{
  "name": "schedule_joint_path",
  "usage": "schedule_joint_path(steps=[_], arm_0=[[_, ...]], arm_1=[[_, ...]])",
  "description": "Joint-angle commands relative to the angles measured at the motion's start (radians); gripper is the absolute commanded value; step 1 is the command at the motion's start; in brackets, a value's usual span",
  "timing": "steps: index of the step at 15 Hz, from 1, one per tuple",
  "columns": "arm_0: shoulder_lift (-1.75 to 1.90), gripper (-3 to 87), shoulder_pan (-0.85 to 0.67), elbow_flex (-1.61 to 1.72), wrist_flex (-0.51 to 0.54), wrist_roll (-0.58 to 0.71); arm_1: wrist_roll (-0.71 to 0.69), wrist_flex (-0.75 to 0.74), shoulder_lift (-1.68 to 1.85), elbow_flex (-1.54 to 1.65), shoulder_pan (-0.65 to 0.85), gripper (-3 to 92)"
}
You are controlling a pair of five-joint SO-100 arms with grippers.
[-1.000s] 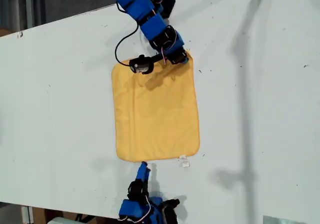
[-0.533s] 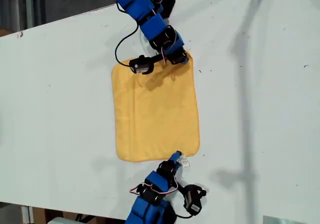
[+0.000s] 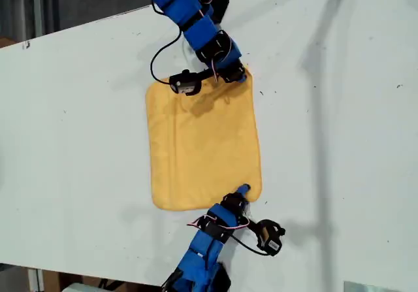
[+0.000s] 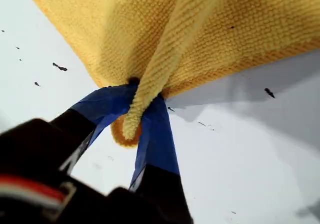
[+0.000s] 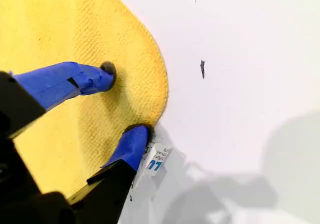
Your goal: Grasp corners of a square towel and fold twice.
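Second end effector (image 3: 244, 190) reached yellow towel (image 3: 202, 142).

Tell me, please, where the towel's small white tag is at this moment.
The small white tag lies on the table at the towel corner nearest the exterior view's bottom right, beside one finger of my second end effector.

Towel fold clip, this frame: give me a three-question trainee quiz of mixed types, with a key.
1. True or false: my first gripper is shut on a pinched corner of the towel.
2. My second gripper is: A) shut on the tag, B) open, straddling the corner by the white tag, C) away from the towel.
3. Fill in: the towel lies on a white ____.

Key: 1 true; 2 B; 3 table.
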Motion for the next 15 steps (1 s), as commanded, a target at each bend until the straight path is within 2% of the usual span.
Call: schedule_joint_path(steps=[1,2,4,8,10,13,15], arm_0=[[-0.097,20.5,0.04,-0.061,-0.049,-0.054],[-0.158,18.4,0.055,-0.075,-0.097,-0.06],[-0.25,0.7,0.08,-0.092,-0.166,-0.091],[-0.261,-0.2,0.091,-0.078,-0.161,-0.094],[-0.238,-0.2,0.094,-0.118,-0.049,-0.094],[-0.097,-0.2,0.097,-0.207,0.216,-0.064],[-0.061,-0.2,0.077,-0.348,0.38,0.009]], arm_1=[[0.011,0.002,0.048,0.0,-0.029,-0.1],[0.011,0.003,0.063,0.002,-0.034,-0.1],[0.017,0.011,0.078,0.003,-0.044,-0.1],[0.026,0.032,0.112,0.009,-0.052,-0.1],[0.026,0.043,0.13,0.009,-0.049,-0.1],[0.011,0.16,0.27,-0.012,-0.026,-0.1],[-0.037,0.236,0.413,-0.031,0.005,-0.1]])
